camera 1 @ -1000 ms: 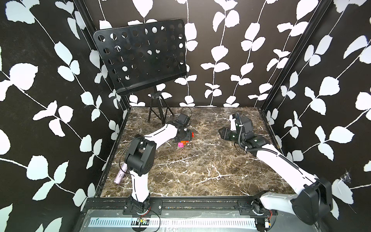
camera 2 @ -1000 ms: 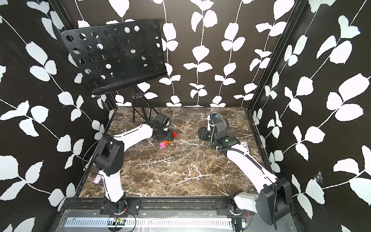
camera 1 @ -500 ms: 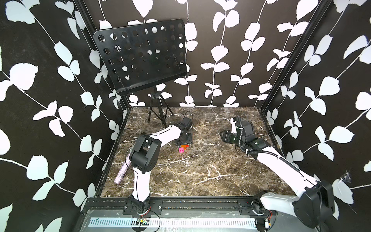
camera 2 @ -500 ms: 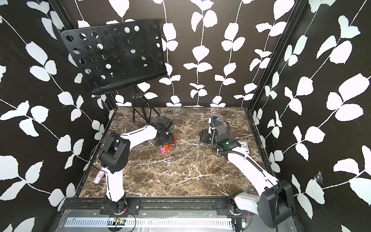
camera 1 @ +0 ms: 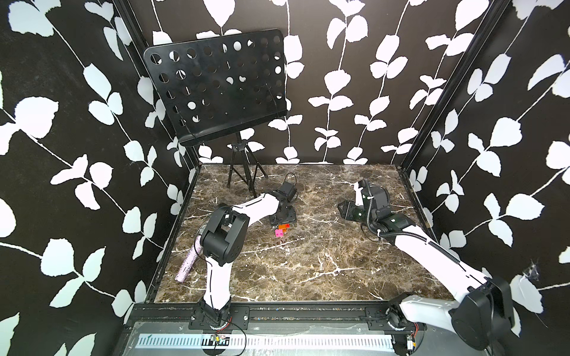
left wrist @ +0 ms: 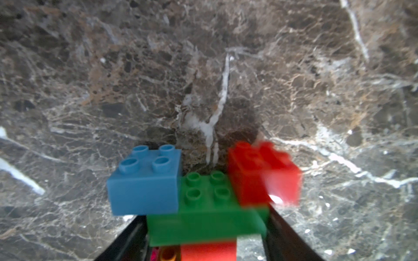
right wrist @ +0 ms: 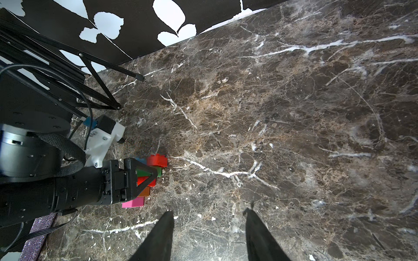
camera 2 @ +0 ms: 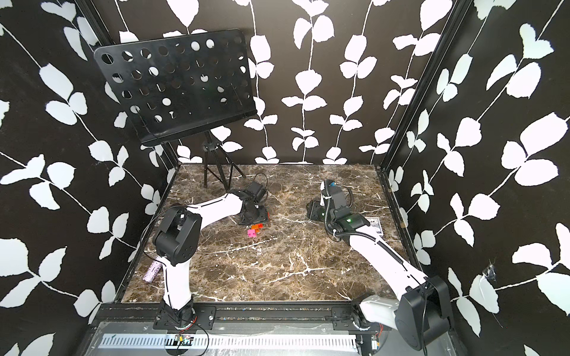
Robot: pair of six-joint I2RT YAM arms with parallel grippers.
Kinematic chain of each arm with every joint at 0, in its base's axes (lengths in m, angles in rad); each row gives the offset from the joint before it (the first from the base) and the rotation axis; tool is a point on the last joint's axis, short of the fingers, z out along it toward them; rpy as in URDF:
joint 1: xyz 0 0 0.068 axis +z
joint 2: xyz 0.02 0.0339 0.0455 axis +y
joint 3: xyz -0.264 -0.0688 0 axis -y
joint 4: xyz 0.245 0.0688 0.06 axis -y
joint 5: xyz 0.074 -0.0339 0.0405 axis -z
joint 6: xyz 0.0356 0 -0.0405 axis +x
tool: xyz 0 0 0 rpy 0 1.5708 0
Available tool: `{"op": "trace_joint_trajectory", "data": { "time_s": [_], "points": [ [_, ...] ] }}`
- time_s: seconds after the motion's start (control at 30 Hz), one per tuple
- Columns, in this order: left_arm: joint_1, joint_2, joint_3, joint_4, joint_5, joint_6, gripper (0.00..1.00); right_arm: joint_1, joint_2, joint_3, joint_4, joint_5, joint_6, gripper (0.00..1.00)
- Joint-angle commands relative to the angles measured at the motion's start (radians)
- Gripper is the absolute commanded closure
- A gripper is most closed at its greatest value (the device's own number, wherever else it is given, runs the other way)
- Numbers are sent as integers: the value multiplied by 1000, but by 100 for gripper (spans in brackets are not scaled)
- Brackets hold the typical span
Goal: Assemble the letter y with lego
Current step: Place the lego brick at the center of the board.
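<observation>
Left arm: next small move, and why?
Likely open the left gripper wide and lift straight up: the letter y looks fully joined, lying flat on the marble table, and the fingers flank its green brick, so sideways motion could drag it.

Both top views high, looking down at whole table [camera 1: 308, 262], wrist views close, sharing the lego [left wrist: 203, 203].

Red tip [left wrist: 264, 174] blurred; stem [left wrist: 208, 250] cut by wrist-view edge. In both top views left gripper [camera 1: 282, 221] hides top of y [camera 1: 281, 230].
</observation>
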Motion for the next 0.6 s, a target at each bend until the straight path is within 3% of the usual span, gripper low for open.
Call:
{"op": "trace_joint_trajectory", "data": {
  "time_s": [0.0,0.2,0.3,0.33,0.4,0.43,0.47,0.57],
  "points": [
    [-5,-29,-16,-3,-30,9,23,-3,14,2,6,25,-7,50],
    [-4,-62,-25,4,-37,46,15,-8,57,26,6,19,-41,50],
    [4,-99,-38,17,-54,95,9,-25,75,32,24,29,-80,49],
    [12,-117,-47,27,-54,114,2,-37,82,33,34,37,-95,49],
    [39,-155,-68,44,-47,160,1,-64,97,35,48,57,-122,38],
    [58,-177,-80,55,-41,187,1,-81,106,37,54,70,-138,28],
    [77,-200,-94,69,-33,222,1,-98,118,37,64,83,-157,1],
    [147,-269,-144,110,-15,324,1,-150,156,45,80,136,-216,1]
  ]
}}
